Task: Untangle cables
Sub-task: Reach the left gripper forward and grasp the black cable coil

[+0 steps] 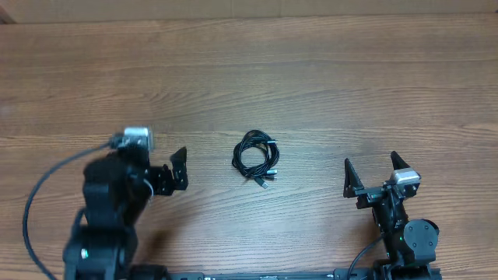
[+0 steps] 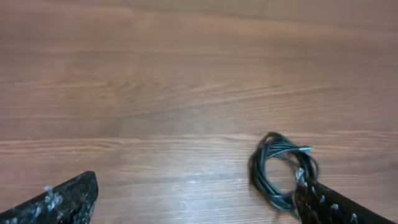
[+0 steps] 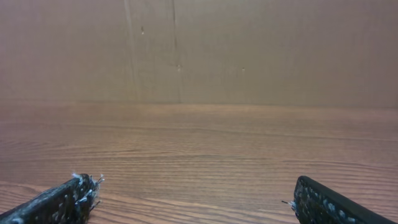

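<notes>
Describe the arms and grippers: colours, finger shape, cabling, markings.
Both arms are black. The left gripper and right gripper each have two tapered black fingers. The pads are dimpled, with whitish flecks at the tips. Each wrist carries a silver-grey camera module. A thick black cable loops off the left arm.

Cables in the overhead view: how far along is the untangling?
Nothing looks done: the thin black cables lie in one tight coil on the wooden table. Nothing is in hand: left gripper and right gripper are open, empty and apart from them. All untangling remains.
</notes>
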You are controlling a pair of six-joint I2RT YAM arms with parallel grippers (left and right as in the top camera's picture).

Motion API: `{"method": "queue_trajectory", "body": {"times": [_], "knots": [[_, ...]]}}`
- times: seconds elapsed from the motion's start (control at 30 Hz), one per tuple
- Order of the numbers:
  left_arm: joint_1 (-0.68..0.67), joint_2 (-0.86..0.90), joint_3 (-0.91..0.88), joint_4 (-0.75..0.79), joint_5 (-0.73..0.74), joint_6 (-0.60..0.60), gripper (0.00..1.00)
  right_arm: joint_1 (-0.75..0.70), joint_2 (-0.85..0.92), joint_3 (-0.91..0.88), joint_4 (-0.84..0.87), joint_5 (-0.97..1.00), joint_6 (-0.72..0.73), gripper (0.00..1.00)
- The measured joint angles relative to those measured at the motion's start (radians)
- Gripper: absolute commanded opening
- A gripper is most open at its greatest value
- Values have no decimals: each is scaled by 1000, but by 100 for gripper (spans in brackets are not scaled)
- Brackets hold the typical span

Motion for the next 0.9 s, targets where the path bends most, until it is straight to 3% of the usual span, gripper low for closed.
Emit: {"method": "queue_trajectory", "body": {"times": [0.2, 0.4, 0.7, 0.9], "knots": [[-20, 230, 208, -172, 32, 45, 100, 0, 0, 0, 0, 0, 0, 100], [-132, 450, 368, -257, 40, 71, 100, 0, 0, 0, 0, 0, 0, 100], [-325, 714, 439, -277, -16, 54, 100, 0, 0, 0, 0, 0, 0, 100], [-367, 872, 440, -201, -33, 13, 100, 0, 0, 0, 0, 0, 0, 100]]}}
